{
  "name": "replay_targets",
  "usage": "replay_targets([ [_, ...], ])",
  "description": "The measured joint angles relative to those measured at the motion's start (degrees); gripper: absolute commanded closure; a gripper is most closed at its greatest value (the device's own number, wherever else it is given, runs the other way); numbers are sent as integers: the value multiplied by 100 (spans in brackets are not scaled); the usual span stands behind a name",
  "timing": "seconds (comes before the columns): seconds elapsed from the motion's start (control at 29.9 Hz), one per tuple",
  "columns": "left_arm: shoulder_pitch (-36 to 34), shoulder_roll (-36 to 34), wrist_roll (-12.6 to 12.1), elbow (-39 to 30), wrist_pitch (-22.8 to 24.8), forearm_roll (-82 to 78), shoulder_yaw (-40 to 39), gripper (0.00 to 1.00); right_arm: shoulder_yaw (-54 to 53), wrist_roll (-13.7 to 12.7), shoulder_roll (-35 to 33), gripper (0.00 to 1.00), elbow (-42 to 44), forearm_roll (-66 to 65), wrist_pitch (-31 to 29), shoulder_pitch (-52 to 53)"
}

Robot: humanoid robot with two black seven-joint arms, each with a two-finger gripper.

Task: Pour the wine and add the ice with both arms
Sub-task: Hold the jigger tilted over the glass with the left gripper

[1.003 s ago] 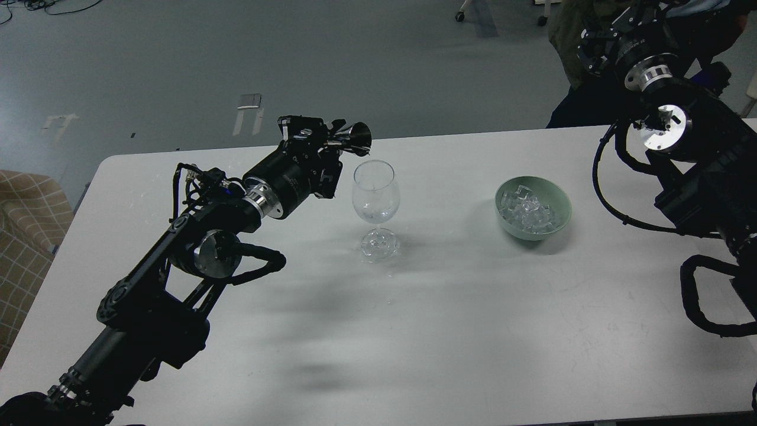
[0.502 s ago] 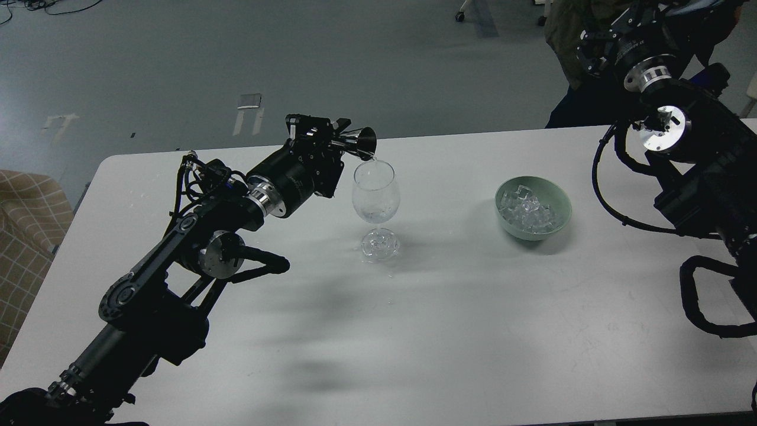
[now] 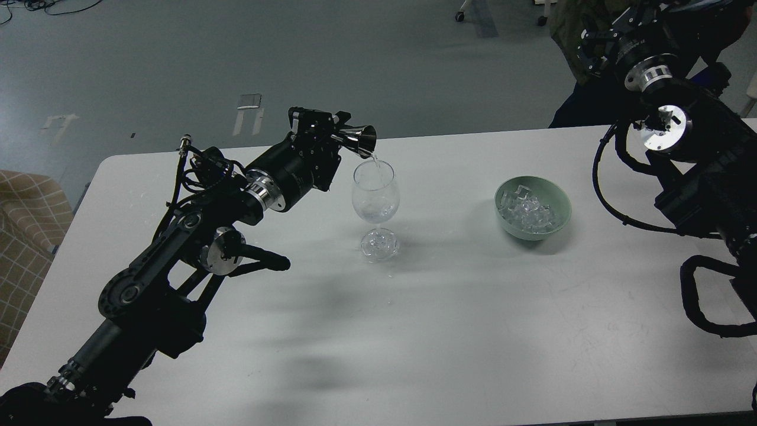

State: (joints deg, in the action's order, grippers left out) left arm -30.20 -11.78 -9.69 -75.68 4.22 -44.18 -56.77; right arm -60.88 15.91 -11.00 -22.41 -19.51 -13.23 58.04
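My left gripper (image 3: 338, 137) is shut on a small metal measuring cup (image 3: 361, 141), tipped over the rim of a clear stemmed wine glass (image 3: 375, 198) that stands upright mid-table. A thin stream of clear wine (image 3: 372, 158) runs from the cup into the glass, and a little liquid lies in the bowl of the glass. The ice (image 3: 528, 212), several clear cubes, sits in a pale green bowl (image 3: 560, 207) to the right of the glass. My right arm (image 3: 680, 130) is raised at the far right; its gripper (image 3: 612, 23) is near the top edge, dark, fingers not distinguishable.
The white table (image 3: 449, 331) ends at its far edge just behind the glass and bowl. A tan checked seat (image 3: 23, 236) stands left of the table. A dark-clothed person (image 3: 576, 53) stands behind the right arm. Grey floor lies beyond.
My left gripper tipped the measuring cup further over the glass rim and liquid began streaming into the glass. The left elbow shifted slightly. The right arm stayed nearly still.
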Motion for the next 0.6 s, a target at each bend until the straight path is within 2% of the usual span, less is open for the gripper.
replay_targets([
  [0.6,-58,-74,-16,-188,1,-1089,89,100,4,0,-17,0,0,7,4,-3],
])
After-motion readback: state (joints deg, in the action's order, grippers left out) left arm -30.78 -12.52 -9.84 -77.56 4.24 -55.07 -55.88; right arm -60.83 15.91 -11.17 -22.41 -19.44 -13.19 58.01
